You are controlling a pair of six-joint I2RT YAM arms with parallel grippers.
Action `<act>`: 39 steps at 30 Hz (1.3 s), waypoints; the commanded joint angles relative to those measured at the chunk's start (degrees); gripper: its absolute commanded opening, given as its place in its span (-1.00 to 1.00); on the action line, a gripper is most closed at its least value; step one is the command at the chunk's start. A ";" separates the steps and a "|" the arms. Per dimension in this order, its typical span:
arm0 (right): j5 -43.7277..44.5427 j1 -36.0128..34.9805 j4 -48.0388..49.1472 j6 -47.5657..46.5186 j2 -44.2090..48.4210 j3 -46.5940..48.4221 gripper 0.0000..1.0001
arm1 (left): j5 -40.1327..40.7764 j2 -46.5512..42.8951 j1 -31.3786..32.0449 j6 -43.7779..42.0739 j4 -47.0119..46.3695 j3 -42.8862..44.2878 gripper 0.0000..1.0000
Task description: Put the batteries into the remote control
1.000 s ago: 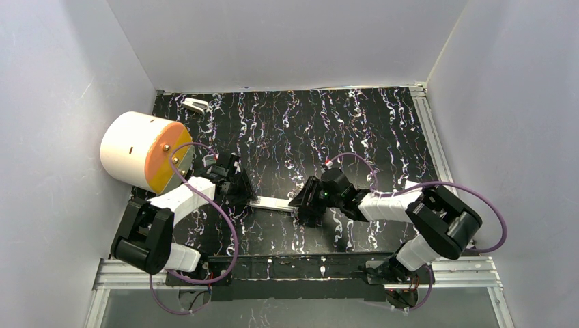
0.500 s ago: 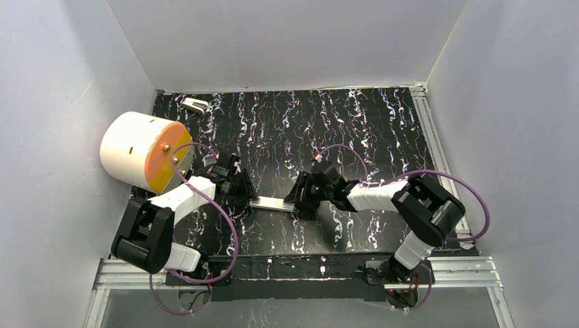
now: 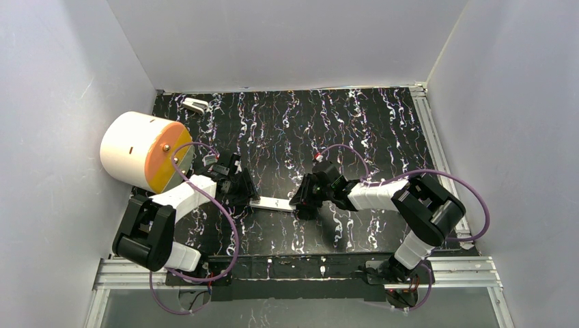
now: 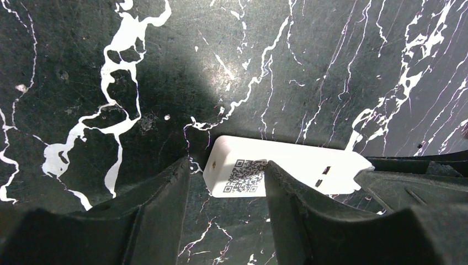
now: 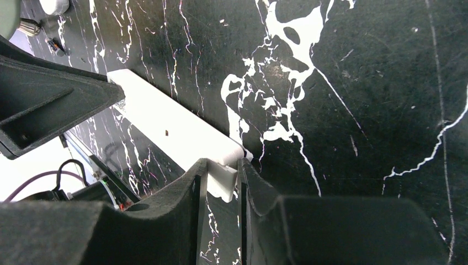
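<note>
Within the last second the right gripper [image 5: 222, 165] has slid in and pinched its jaws onto one end of the white remote control [image 3: 273, 203], which lies flat on the table [image 3: 293, 130] between the arms. The left gripper [image 4: 226, 170] straddles the QR-coded end, jaws apart. The remote now looks steadied for loading (no batteries show anywhere). Counted: one remote, two grippers, one orange-faced white drum [image 3: 140, 152], one small white item [image 3: 194, 104] in the far corner.

Top cam hangs high at the near side, looking down on the whole table [image 3: 307, 123]. Wrist cams sit super close, skimming it; all three catch the white remote [image 3: 276, 203].
</note>
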State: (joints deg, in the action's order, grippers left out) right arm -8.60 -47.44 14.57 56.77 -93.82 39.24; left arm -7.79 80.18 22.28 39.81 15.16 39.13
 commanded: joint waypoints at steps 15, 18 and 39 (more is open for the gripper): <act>-0.12 -1.79 0.10 1.41 -3.11 2.73 -0.22 | 0.48 0.35 -0.13 -1.23 3.29 0.06 0.00; -0.05 -2.59 0.14 2.03 -4.08 3.56 -0.22 | 0.25 0.08 -0.13 -1.10 2.80 -0.31 0.00; 5.79 -3.23 -10.54 -2.14 3.46 9.39 0.42 | 2.10 -1.09 -0.13 -0.12 4.52 -0.20 0.04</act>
State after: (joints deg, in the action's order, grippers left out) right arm -4.49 -50.41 5.91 56.58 -93.86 45.76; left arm -7.73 80.05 22.28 40.07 15.92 39.16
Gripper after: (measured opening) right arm 0.686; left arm 0.516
